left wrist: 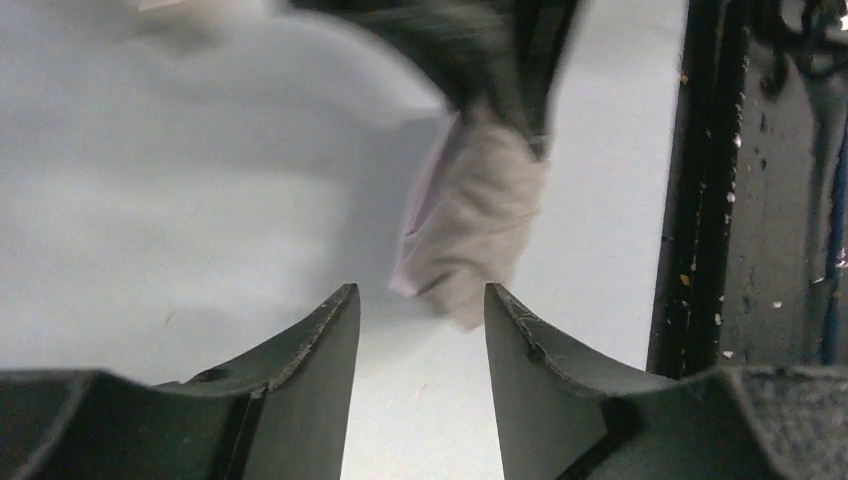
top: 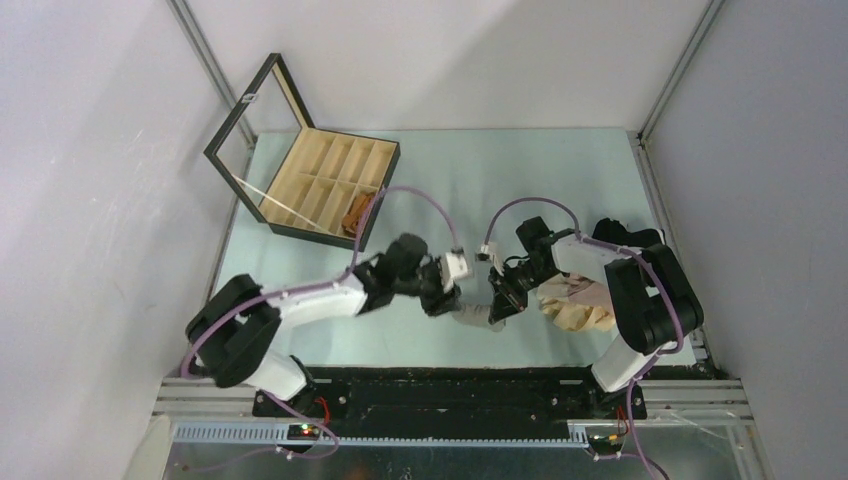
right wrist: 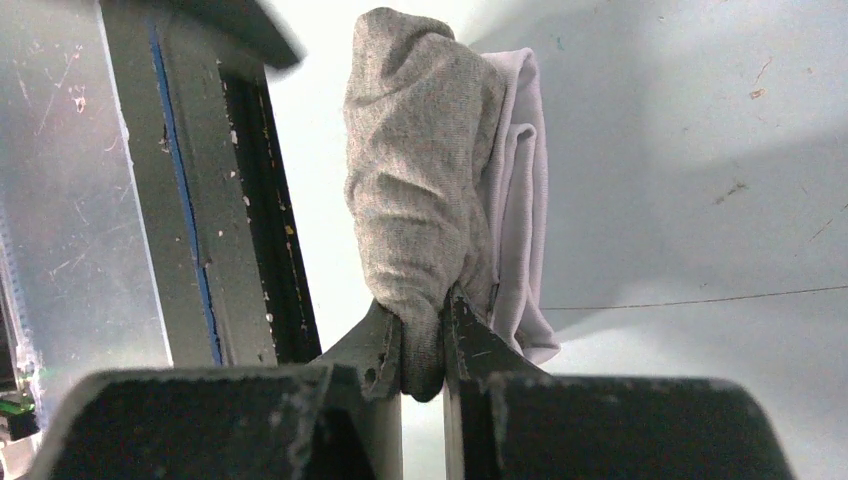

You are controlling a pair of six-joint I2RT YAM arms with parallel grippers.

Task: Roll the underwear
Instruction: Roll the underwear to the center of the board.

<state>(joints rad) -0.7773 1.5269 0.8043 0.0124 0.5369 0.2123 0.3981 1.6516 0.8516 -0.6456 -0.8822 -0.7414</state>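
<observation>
Right gripper (right wrist: 423,335) pinches only one end of the grey roll (right wrist: 415,170); left gripper (left wrist: 420,330) open, empty, so roll may unwind

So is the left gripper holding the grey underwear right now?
No, the left gripper stands open and empty, with the grey underwear ahead of it, pinched by the right gripper.
</observation>
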